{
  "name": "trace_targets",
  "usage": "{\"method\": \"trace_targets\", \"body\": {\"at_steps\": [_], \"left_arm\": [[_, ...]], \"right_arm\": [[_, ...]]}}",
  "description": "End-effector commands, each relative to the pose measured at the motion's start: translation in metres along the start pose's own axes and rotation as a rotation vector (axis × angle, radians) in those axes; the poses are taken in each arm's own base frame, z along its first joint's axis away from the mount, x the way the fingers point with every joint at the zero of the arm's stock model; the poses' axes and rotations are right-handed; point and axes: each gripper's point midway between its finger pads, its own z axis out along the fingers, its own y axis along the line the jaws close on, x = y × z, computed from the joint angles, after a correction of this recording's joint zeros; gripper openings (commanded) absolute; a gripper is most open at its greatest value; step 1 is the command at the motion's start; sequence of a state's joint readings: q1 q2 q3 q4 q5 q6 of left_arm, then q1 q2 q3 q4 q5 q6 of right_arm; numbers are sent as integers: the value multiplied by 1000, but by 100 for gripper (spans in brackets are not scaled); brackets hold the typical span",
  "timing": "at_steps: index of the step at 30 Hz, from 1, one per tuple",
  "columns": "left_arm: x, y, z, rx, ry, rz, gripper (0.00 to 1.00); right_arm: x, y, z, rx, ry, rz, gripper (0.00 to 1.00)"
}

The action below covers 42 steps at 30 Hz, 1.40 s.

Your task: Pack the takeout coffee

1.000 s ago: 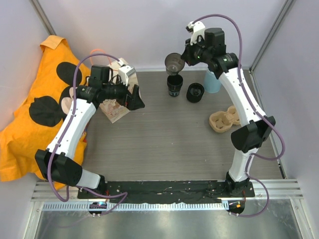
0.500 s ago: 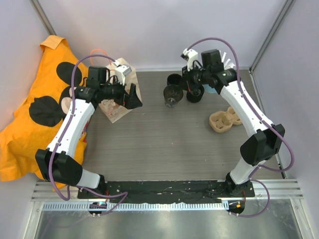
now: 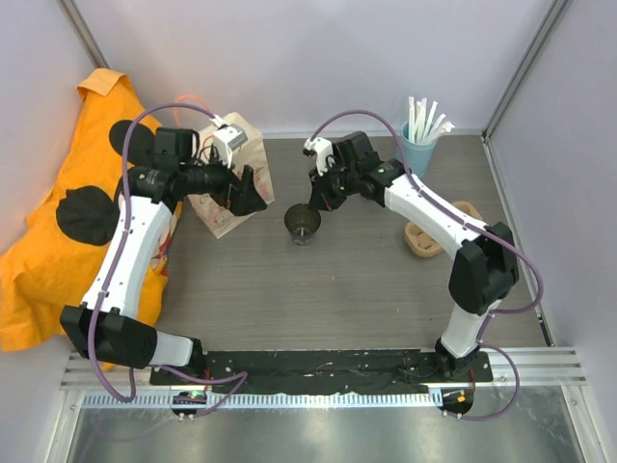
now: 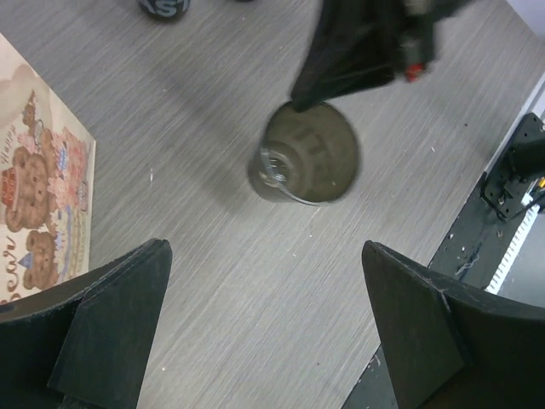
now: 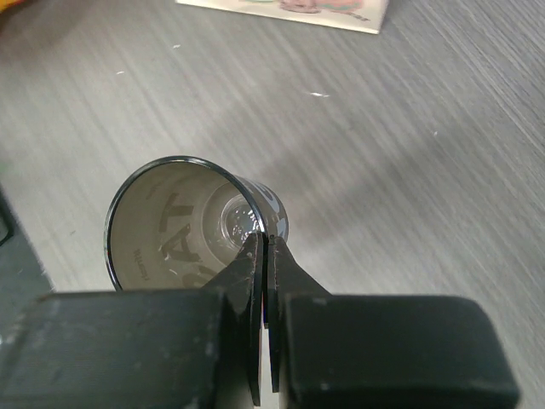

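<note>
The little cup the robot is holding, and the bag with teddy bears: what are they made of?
Cup: probably thin smoky plastic, glossy; its lettering shows through the wall and the bottom glints. Bag: likely paper, matte tan with printed bears and a sharp folded edge.

The small round black takeout cup (image 5: 183, 226) pinched at its rim in my right claw (image 5: 262, 245) looks like thin plastic. It is glossy black outside and duller grey within, with a bright glint at its bottom. My fingers (image 5: 358, 341) on it are matt black plastic, faintly grainy. Beneath this claw, the grey wood-grain tabletop (image 5: 409, 145) is matt and finely streaked. My left claw (image 4: 264, 290) has the same dull black pads (image 4: 102, 324). Just beside it, the tan paper bag with printed bears (image 4: 43, 196) shows a flat, unglossed paper face. Past the bag, the orange cloth with black patches (image 3: 58, 251) lies soft and creased.
</note>
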<state>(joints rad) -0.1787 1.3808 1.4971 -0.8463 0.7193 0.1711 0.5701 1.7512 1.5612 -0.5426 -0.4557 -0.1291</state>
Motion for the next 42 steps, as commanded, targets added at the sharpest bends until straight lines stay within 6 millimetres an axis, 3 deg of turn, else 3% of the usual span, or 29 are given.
{"method": "trace_targets", "body": {"at_steps": [1, 5, 14, 35, 42], "left_arm": [[-19, -30, -33, 55, -54, 117, 100], [-15, -39, -37, 92, -47, 135, 100], [-9, -43, -35, 126, -36, 135, 100], [-7, -40, -28, 141, -38, 112, 100], [-8, -39, -25, 142, -39, 99, 100]], "right_arm": [[-26, -18, 22, 37, -77, -3, 1], [-14, -24, 47, 28, -43, 17, 1], [5, -22, 66, 13, 4, 37, 1], [40, -5, 59, -2, 57, 35, 1], [19, 1, 35, 22, -7, 5, 1]]}}
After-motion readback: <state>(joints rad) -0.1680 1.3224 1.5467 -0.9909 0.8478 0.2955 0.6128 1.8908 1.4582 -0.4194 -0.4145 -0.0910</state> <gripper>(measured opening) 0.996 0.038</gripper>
